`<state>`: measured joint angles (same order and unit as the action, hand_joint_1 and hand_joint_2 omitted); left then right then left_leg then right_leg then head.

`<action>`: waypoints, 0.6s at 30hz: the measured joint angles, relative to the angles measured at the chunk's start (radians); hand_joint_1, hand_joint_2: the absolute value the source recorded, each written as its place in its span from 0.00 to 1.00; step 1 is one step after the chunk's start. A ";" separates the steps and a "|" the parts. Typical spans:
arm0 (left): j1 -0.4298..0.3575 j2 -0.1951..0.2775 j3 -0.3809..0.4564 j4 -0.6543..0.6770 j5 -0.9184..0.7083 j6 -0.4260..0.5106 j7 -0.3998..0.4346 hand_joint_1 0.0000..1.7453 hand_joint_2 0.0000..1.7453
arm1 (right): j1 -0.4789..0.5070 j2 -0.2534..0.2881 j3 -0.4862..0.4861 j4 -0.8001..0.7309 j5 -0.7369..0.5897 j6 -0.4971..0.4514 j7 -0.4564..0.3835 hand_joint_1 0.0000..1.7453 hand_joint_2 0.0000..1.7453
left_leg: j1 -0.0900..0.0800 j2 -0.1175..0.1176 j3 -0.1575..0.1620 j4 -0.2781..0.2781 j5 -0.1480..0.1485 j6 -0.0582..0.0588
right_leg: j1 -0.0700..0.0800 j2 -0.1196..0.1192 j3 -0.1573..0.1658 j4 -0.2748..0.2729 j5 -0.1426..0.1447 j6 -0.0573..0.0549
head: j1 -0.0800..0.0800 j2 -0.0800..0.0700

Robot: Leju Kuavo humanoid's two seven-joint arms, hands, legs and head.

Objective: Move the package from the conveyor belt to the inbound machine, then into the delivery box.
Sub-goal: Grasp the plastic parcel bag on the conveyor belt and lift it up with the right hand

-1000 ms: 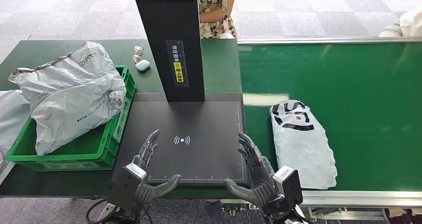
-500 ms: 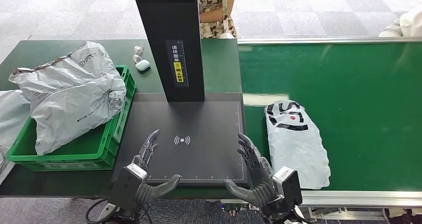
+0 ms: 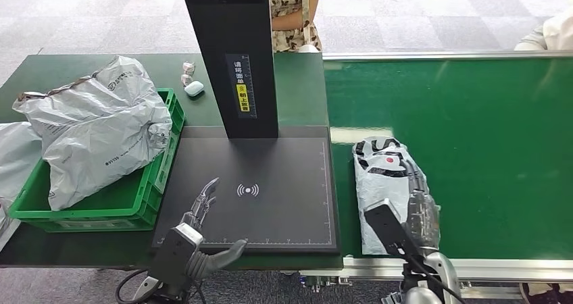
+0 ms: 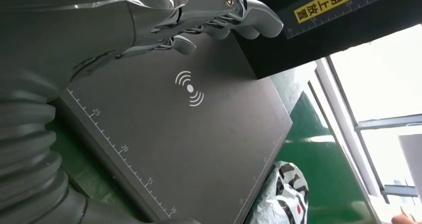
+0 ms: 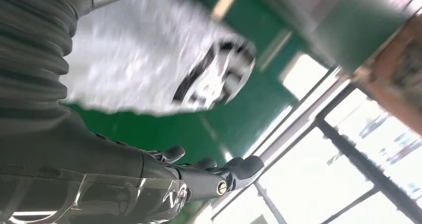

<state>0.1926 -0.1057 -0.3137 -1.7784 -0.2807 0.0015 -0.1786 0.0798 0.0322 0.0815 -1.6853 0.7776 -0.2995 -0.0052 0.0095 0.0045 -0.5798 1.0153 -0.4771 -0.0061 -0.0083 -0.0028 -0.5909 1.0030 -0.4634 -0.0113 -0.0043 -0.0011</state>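
The white plastic mailer package with black lettering (image 3: 388, 189) lies on the green conveyor belt (image 3: 486, 128), just beside the black scanner plate (image 3: 270, 209), long axis running away from the robot. The right hand (image 3: 419, 196) is above it, fingers spread, gripping nothing. The left hand (image 3: 203, 213) hovers open, farther off.

White earbud case (image 3: 194, 88) on table (image 3: 81, 64); person (image 3: 294, 13) behind; tiled floor (image 3: 101, 20).
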 joint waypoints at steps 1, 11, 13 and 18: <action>0.000 0.000 0.000 0.000 0.000 -0.004 0.000 0.00 1.00 | -0.007 -0.010 -0.030 0.000 0.024 0.000 0.009 0.00 1.00 | 0.000 0.000 0.000 0.000 0.000 0.000 | 0.000 0.000 0.000 0.000 0.000 0.000 | 0.000 0.000; -0.004 0.009 -0.004 0.002 0.020 -0.017 -0.024 0.00 1.00 | -0.108 -0.145 -0.175 0.067 -0.116 0.347 0.015 0.00 1.00 | 0.000 0.000 0.000 0.000 0.000 0.000 | -0.001 0.000 0.000 0.000 0.000 0.000 | 0.000 0.000; -0.004 0.012 -0.003 0.003 0.025 -0.017 -0.025 0.00 1.00 | -0.115 -0.171 -0.167 0.097 -0.167 0.441 0.005 0.00 1.00 | 0.000 -0.001 0.000 0.000 0.000 0.000 | -0.001 -0.001 0.000 0.000 0.000 0.000 | 0.000 0.000; -0.006 0.022 -0.003 0.005 0.032 -0.017 -0.027 0.00 1.00 | -0.127 -0.232 -0.108 0.176 -0.222 0.555 -0.010 0.00 1.00 | 0.000 -0.002 0.000 0.000 0.000 0.001 | -0.001 -0.001 0.000 0.000 0.000 0.000 | 0.000 0.000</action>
<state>0.1862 -0.0834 -0.3170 -1.7739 -0.2490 -0.0154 -0.2054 -0.0471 -0.1993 -0.0268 -1.5089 0.5555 0.2552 -0.0150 0.0095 0.0028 -0.5799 1.0152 -0.4767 -0.0056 -0.0090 -0.0043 -0.5906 1.0031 -0.4635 -0.0114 -0.0046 -0.0011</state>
